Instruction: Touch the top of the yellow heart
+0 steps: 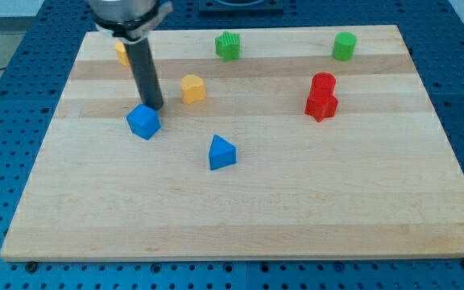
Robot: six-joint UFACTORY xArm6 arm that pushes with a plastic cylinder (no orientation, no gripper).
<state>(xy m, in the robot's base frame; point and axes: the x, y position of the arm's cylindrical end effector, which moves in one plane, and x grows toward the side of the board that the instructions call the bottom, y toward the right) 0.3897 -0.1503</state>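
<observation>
The table (240, 217) is a pale wooden board with lengthwise grain stripes, lying on a blue perforated base. Taking the blue cube (143, 122) as the landmark: my tip (153, 108) sits just above and to the right of it in the view, close enough that I cannot tell whether they touch. The tool is a plain dark rod with nothing to clench or release, and it carries nothing.

The yellow heart (192, 88) lies to the right of the blue cube and a little towards the view's top, near my tip but clearly apart from it. By my reading, the approach is mostly made but the touch is not: my tip is level with the heart's lower left side, so it must still go round to the heart's upper edge and make contact there.

The blocks all look like smooth, matte moulded plastic. A blue triangular block (221, 152) lies down and right of the cube. A second yellow block (122, 51), half hidden by the rod, is above the cube; its shape is unclear. Far right of the cube stand two red blocks (322, 97), touching, and along the top a ridged green block (227, 45) and a rounder green block (344, 46).
</observation>
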